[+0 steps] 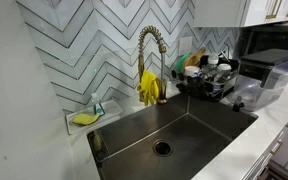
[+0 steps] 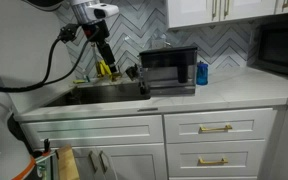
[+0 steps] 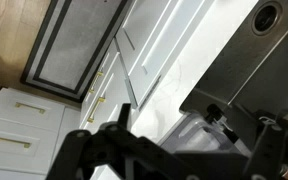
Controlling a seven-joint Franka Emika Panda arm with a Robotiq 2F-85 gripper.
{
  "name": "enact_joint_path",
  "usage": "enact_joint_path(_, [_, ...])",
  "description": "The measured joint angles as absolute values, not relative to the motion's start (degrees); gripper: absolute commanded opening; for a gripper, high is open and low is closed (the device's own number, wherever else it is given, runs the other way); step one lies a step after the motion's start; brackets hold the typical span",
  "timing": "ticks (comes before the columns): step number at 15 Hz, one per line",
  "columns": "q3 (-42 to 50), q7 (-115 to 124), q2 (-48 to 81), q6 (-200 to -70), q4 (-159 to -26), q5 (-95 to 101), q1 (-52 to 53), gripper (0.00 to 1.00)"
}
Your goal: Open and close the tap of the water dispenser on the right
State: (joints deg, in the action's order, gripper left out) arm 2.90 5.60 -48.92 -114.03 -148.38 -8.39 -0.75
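Claw [image 3: 179, 162] hangs released at the bottom of the wrist view, its dark fingers [image 3: 92, 150] spread wide with nothing between them. In an exterior view the claw [image 2: 105, 52] hangs over the sink, in front of the yellow gloves [image 2: 104, 70], touching nothing.

The water dispenser [image 3: 215, 113] shows in the wrist view as a big, clear plastic tank. It stands on the white surface [image 3: 169, 95] right at the rim of the steel sink [image 3: 254, 60], apart from the claw. Whether its tap is turned on or off cannot be made out.

In an exterior view the water dispenser [image 1: 239, 102] is a big clear tank with a dark lid on the surface [image 1: 239, 150] beside the sink's edge, near the dish rack [image 1: 209, 78]. Its tap is too small there to show any detail. The tank reaches over half the height of the gold coil-spring faucet [image 1: 149, 50], which stands at the back of the sink [image 1: 184, 135] with the yellow gloves [image 1: 149, 88] draped over it.

A yellow sponge [image 1: 84, 118] lies in a holder at the far end of the sink from the dispenser. In an exterior view the water dispenser and a blue bottle [image 2: 202, 72] stand on the surface beside the sink.
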Motion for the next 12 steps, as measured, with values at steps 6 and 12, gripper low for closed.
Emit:
enact_joint_path(6, [2.90,5.60,-48.93,-114.03,-148.38,-8.39,-0.75,1.00])
enact_joint_path(12, [2.14,4.83,-48.49,-114.17,-147.87,-8.45,-0.38,1.00])
